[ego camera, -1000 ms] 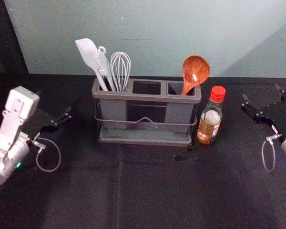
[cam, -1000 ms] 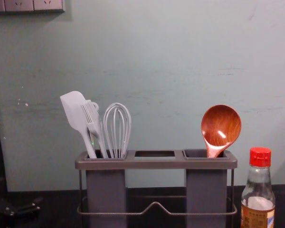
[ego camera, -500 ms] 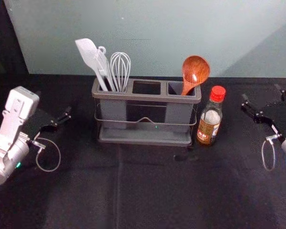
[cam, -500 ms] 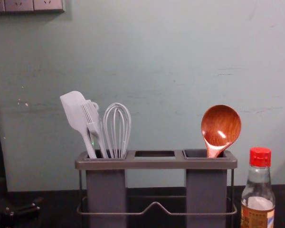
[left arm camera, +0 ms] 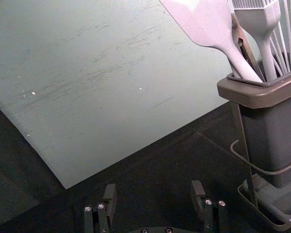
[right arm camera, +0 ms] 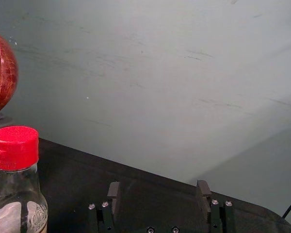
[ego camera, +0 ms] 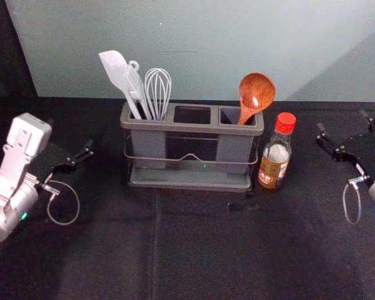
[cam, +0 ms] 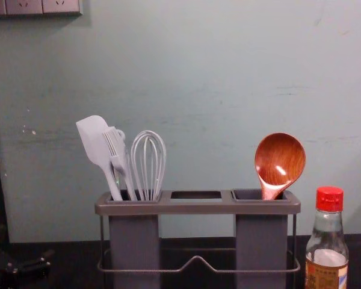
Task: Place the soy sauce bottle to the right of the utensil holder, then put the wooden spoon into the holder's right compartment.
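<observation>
One spoon (ego camera: 257, 92) in holder (ego camera: 194, 127), one bottle (ego camera: 274, 165), two pincers (ego camera: 342, 120) flanking

In the holder (ego camera: 193, 127), spatula (ego camera: 115, 67), brush (ego camera: 135, 86) and whisk (ego camera: 153, 103) stand left, spoon (ego camera: 256, 92) in the right compartment, bottle (ego camera: 273, 170) beside its right end.

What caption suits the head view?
Wooden spoon in the holder's right compartment, soy sauce bottle standing just right of the utensil holder.
</observation>
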`<control>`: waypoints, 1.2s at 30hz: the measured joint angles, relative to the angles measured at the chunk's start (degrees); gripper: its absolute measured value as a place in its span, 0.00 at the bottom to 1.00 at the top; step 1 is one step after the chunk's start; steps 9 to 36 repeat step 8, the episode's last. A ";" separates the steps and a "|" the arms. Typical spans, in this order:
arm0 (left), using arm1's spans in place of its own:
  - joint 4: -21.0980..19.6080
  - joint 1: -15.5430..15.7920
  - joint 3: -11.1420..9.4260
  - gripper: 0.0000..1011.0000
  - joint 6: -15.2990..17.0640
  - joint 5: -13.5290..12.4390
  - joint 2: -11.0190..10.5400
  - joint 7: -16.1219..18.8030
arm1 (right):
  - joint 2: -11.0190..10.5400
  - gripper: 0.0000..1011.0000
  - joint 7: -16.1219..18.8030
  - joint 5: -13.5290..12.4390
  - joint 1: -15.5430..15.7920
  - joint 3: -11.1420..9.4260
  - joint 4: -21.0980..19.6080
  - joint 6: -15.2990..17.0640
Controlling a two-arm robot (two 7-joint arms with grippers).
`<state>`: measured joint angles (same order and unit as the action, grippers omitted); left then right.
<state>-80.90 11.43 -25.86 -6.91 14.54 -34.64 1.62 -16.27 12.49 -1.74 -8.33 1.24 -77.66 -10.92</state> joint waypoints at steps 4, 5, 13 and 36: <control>0.00 0.00 0.00 0.99 0.00 0.00 0.00 0.00 | 0.00 0.99 0.00 0.00 0.00 0.00 0.00 0.00; 0.00 0.00 0.00 0.99 0.00 0.00 0.00 0.00 | 0.00 0.99 0.00 0.00 0.00 0.00 0.00 0.00; 0.00 0.00 0.00 0.99 0.00 0.00 0.00 0.00 | 0.00 0.99 0.00 0.00 0.00 0.00 0.00 0.00; 0.00 0.00 0.00 0.99 0.00 0.00 0.00 0.00 | 0.00 0.99 0.00 0.00 0.00 0.00 0.00 0.00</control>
